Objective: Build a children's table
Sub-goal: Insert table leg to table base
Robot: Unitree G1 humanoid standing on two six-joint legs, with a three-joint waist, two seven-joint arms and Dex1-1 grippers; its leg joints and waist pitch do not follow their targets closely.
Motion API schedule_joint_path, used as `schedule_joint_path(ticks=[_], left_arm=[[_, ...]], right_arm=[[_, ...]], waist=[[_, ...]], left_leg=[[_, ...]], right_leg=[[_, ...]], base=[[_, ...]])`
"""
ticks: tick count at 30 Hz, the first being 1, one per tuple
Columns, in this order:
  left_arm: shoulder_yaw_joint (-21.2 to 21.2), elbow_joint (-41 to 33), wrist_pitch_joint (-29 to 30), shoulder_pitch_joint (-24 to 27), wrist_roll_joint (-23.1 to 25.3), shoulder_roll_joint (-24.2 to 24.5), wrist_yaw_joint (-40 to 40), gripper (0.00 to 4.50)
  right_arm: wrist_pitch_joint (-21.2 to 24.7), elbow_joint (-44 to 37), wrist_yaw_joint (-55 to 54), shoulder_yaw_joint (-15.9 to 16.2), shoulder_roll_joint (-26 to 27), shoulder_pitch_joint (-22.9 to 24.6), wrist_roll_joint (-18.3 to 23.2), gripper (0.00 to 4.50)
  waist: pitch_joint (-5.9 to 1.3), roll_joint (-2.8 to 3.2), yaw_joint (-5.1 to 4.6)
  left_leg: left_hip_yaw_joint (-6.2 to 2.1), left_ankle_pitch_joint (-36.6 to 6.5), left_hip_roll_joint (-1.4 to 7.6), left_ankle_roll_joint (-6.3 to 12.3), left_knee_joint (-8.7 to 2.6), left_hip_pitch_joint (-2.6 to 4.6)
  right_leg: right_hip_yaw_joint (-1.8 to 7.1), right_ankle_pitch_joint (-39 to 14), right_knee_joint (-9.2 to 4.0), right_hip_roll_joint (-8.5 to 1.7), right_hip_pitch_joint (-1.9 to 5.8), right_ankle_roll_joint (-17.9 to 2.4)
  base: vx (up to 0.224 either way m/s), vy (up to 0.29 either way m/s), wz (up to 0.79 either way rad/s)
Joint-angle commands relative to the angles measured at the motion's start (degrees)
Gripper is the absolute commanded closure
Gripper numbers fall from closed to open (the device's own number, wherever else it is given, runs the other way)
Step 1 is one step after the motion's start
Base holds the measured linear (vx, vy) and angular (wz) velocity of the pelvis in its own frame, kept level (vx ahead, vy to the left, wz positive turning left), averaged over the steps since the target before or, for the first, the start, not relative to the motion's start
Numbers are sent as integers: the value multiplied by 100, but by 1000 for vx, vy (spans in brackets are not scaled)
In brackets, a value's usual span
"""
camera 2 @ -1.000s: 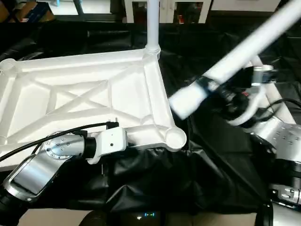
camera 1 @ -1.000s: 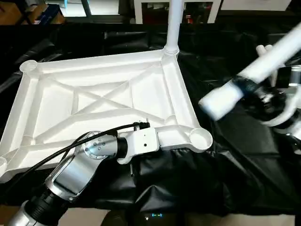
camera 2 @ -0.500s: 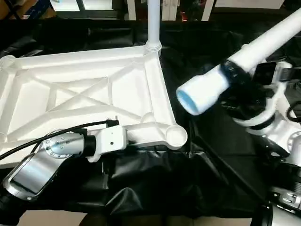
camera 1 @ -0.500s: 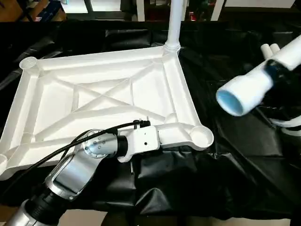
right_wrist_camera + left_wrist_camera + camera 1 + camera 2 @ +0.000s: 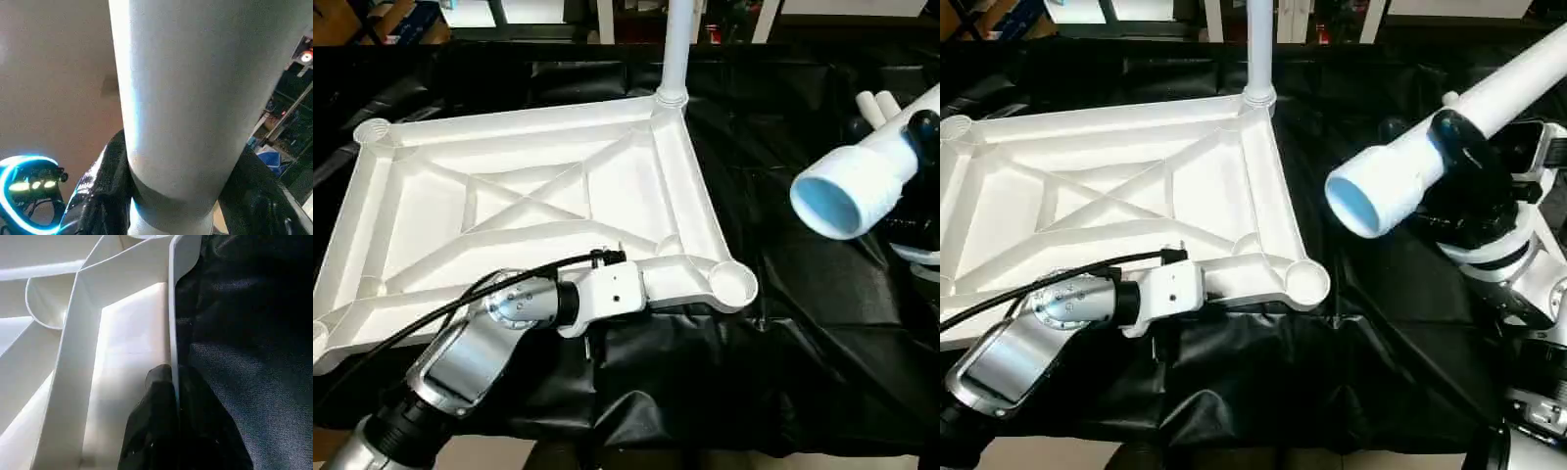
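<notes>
The children's table top [image 5: 524, 201] lies upside down on black cloth, its X ribs facing up. One white leg [image 5: 677, 44] stands upright in the far right corner socket. The near right socket [image 5: 732, 284] is empty. My left gripper [image 5: 174, 376] is shut on the top's near rim, one black finger on each side of the thin wall, just left of that socket. My right gripper [image 5: 1461, 149] is shut round a second leg [image 5: 1400, 181], held in the air to the right of the top, with its wide open end towards the camera.
Two more white leg ends [image 5: 876, 101] lie on the black cloth at the right, behind the held leg. The crumpled cloth [image 5: 705, 372] covers the surface all round the top. Shelving and boxes stand along the back.
My right arm has swung the held leg right and slightly up, turning its open end towards the camera. The left gripper has stayed on the rim. The camera tilted a little.
</notes>
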Motion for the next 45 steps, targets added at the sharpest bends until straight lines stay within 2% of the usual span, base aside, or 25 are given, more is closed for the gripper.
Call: schedule_joint_path(ticks=[1,2,3,4,5,6,7,8,9,10,12,15,17,18,21,23,27,28,31,32,35,37,39,42,45], left_arm=[[-131,323,-8,234,-12,5,25,450],[-131,323,-8,234,-12,5,25,450],[-130,324,-10,232,-11,7,23,450],[-127,325,-16,233,-11,13,19,450],[-125,326,-20,233,-12,16,15,450],[-125,329,-21,232,-12,17,13,450],[-126,330,-21,230,-14,18,9,450],[-126,331,-22,230,-13,18,8,450],[-128,334,-26,230,-13,19,6,450],[-133,335,-26,223,-15,13,2,450],[-135,328,-28,218,-15,-1,9,450],[-140,292,-8,228,-14,-18,16,450],[-140,279,1,235,-14,-24,17,450],[-140,279,1,235,-14,-24,17,450],[-136,273,11,243,-13,-26,17,450],[-125,252,29,260,-7,-20,10,450],[-112,249,34,266,3,-18,-11,450],[-111,252,34,263,3,-16,-23,450],[-108,261,30,255,4,-9,-41,450],[-107,271,26,246,4,-8,-51,450],[-112,323,2,211,14,-26,-73,450],[-113,333,1,199,17,-35,-75,450],[-118,332,7,190,24,-42,-76,450],[-119,325,8,194,31,-37,-84,450],[-117,327,5,196,33,-30,-92,450]], right_arm=[[-524,-376,-338,-39,35,29,-493,265],[-524,-376,-338,-39,35,29,-493,265],[-695,-516,-367,98,48,55,-811,265],[-1181,-843,-391,505,36,156,-1607,265],[-1545,-1100,-386,847,5,246,-2193,265],[-1700,-1208,-364,1001,-18,287,-2438,265],[-2144,-1418,-329,1426,-131,376,-3071,265],[-2231,-1451,-325,1516,-152,391,-3192,265],[-2489,-1550,-315,1784,-214,435,-3552,265],[-3252,-1804,-25,2486,-436,562,-4443,265],[-3740,-1890,188,2809,-476,654,-4871,265],[-3977,-1940,359,2881,-344,815,-5044,265],[-4234,-1911,576,3033,-381,979,-5324,265],[-4236,-1911,577,3034,-382,981,-5327,265],[-4792,-1747,790,3286,-508,1212,-5742,265],[-5031,-1617,799,3239,-509,1331,-5881,265],[-5085,-1463,759,3015,-449,1354,-5894,265],[-5038,-1438,732,2875,-430,1343,-5824,265],[-5000,-1408,724,2747,-444,1313,-5719,265],[-5009,-1378,772,2763,-504,1312,-5724,265],[-5128,-1167,996,2932,-701,1389,-5937,265],[-5133,-1094,1051,2975,-722,1420,-5984,265],[-4932,-1086,1187,3055,-768,1485,-5927,265],[-4974,-954,1232,3202,-773,1518,-6153,265],[-5078,-826,1143,3207,-703,1466,-6266,265]], waist=[[-416,-236,14],[-420,-244,10],[-417,-249,9],[-411,-244,12],[-414,-254,5],[-412,-242,3],[-415,-235,8],[-415,-242,-7],[-416,-231,5],[-424,-233,7],[-408,-245,-6],[-394,-257,-24],[-379,-250,-22],[-374,-247,-21],[-362,-258,-46],[-350,-254,-53],[-339,-254,-100],[-339,-254,-107],[-338,-240,-136],[-338,-224,-139],[-341,-231,-141],[-353,-235,-133],[-354,-234,-130],[-359,-231,-125],[-363,-232,-121]], left_leg=[[-45,223,160,870,-194,25],[-40,237,158,854,-189,23],[-37,218,153,838,-189,21],[-38,192,159,791,-188,10],[-40,190,155,755,-187,0],[-41,142,151,715,-192,15],[-44,91,169,700,-195,27],[-39,93,157,697,-194,22],[-47,75,170,704,-197,26],[-52,65,182,700,-193,24],[-49,32,175,743,-188,14],[-53,-52,177,898,-192,9],[-57,-140,193,909,-194,14],[-58,-166,194,903,-197,15],[-72,-231,200,907,-205,13],[-69,-336,210,893,-206,26],[-91,-452,200,858,-219,14],[-92,-469,201,853,-219,17],[-108,-512,197,836,-219,0],[-108,-518,198,838,-220,4],[-101,-594,199,828,-215,16],[-101,-540,201,861,-207,8],[-105,-465,203,909,-207,6],[-100,-491,204,923,-203,10],[-104,-522,209,905,-207,10]], right_leg=[[125,-533,-279,-159,324,-1270],[123,-509,-275,-154,320,-1252],[121,-519,-275,-153,318,-1234],[114,-583,-281,-154,308,-1171],[109,-609,-281,-160,314,-1125],[112,-671,-289,-160,312,-1080],[116,-720,-295,-171,300,-1055],[118,-709,-293,-161,309,-1056],[123,-700,-288,-169,304,-1062],[118,-672,-279,-178,306,-1053],[130,-563,-270,-178,314,-1036],[143,-524,-274,-183,323,-1079],[141,-658,-288,-183,308,-1101],[141,-708,-295,-187,308,-1102],[138,-776,-300,-191,315,-1113],[145,-926,-323,-203,299,-1094],[142,-1129,-344,-201,308,-1086],[143,-1148,-347,-202,306,-1092],[140,-1189,-348,-205,317,-1101],[139,-1184,-351,-204,313,-1104],[143,-1270,-364,-202,308,-1107],[142,-1165,-348,-205,314,-1130],[140,-1036,-338,-199,319,-1169],[135,-1067,-342,-204,314,-1192],[134,-1145,-351,-213,314,-1187]], base=[[0,0,0],[0,0,0],[0,0,0],[0,0,0],[0,0,0],[0,0,0],[0,0,0],[0,0,0],[0,0,0],[0,0,0],[0,0,0],[0,0,0],[0,0,0],[0,0,0],[0,0,0],[0,0,0],[0,0,0],[0,0,0],[0,0,0],[0,0,0],[0,0,0],[0,0,0],[0,0,0],[0,0,0],[0,0,0]])
